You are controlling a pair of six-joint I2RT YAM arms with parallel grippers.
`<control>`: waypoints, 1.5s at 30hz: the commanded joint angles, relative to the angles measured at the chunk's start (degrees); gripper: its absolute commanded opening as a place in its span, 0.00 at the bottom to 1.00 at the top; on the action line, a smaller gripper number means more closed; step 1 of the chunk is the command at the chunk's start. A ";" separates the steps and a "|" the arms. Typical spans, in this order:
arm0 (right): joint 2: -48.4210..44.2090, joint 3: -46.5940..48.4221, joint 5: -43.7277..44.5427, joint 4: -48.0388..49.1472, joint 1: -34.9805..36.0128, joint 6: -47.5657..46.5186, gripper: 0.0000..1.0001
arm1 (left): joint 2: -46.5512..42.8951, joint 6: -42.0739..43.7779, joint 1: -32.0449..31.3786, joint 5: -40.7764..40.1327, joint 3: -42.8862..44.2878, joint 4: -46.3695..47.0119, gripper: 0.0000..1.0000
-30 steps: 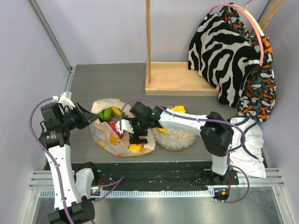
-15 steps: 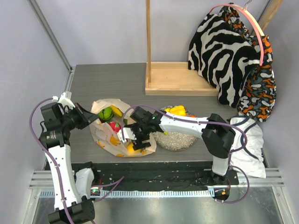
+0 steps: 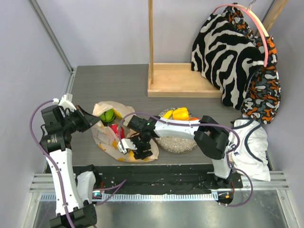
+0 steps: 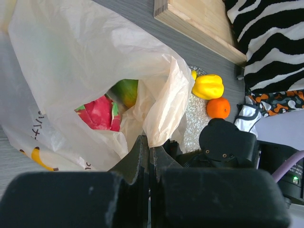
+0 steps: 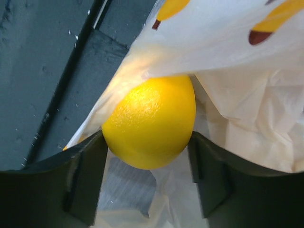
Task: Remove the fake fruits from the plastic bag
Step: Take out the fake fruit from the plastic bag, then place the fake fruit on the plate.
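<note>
Two claws share the work: the left gripper [image 4: 149, 147] is pinched shut on the plastic bag [image 4: 85, 57] rim, propping its mouth open. The right gripper [image 5: 147, 137], inside, seems clamped on the lemon [image 5: 149, 118] between its fingers, with the plate [image 3: 180, 142] just behind it.

Plastic bag [image 3: 114, 130] lies on the bench [image 3: 118, 80], front left. Plate [image 3: 183, 142] sits just right of it, touching its edge. Pepper [image 3: 180, 113] and orange [image 4: 218, 108] rest side by side on the plate's far rim. Green striped fruit lies inside the bag, far side. Left end effector [image 4: 148, 142] pinches the bag's left rim. Right end effector [image 3: 135, 149] is at the bag's near right corner, lemon [image 5: 149, 121] between its fingers, touching both. Wooden stand [image 3: 183, 80] stands behind the plate, garments [image 3: 235, 52] to its right.
</note>
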 commanded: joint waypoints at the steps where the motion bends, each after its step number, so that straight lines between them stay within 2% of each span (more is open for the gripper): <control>1: -0.14 2.88 -0.28 1.69 0.76 3.25 0.63 | -0.64 0.16 -0.13 -0.14 0.18 0.84 0.00; 3: -2.24 3.32 0.08 2.04 0.76 3.78 0.54 | -0.64 -0.01 -0.22 -0.14 0.18 1.02 0.00; 6: -4.97 4.54 0.60 2.05 0.32 4.57 0.50 | -0.46 -0.36 -0.22 0.13 0.18 1.63 0.00; 18: -17.10 10.53 4.47 1.61 -2.58 7.83 0.44 | 0.68 -1.86 -0.30 1.01 0.18 3.57 0.00; 21: -20.35 7.90 6.66 0.91 -4.15 8.09 0.44 | 0.94 -2.12 -0.04 1.09 0.26 3.92 0.00; 25: -25.45 1.67 7.11 -2.34 -11.26 9.06 0.43 | 0.68 -2.12 -0.04 1.27 0.53 3.57 0.00; 29: -29.93 -4.14 8.95 -7.53 -22.58 4.07 0.44 | 0.33 -2.12 0.05 1.27 0.44 3.39 0.00; 33: -32.92 -10.65 11.15 -8.06 -28.66 1.85 0.43 | 0.59 -2.56 0.31 1.18 -0.08 4.01 0.00; 39: -32.58 -19.26 14.57 -3.32 -29.39 -0.17 0.44 | 0.68 -2.91 0.75 1.45 0.18 4.19 0.00; 45: -26.08 -19.54 16.95 3.62 -29.39 1.41 0.44 | 0.33 -1.69 1.01 0.66 1.23 2.69 0.00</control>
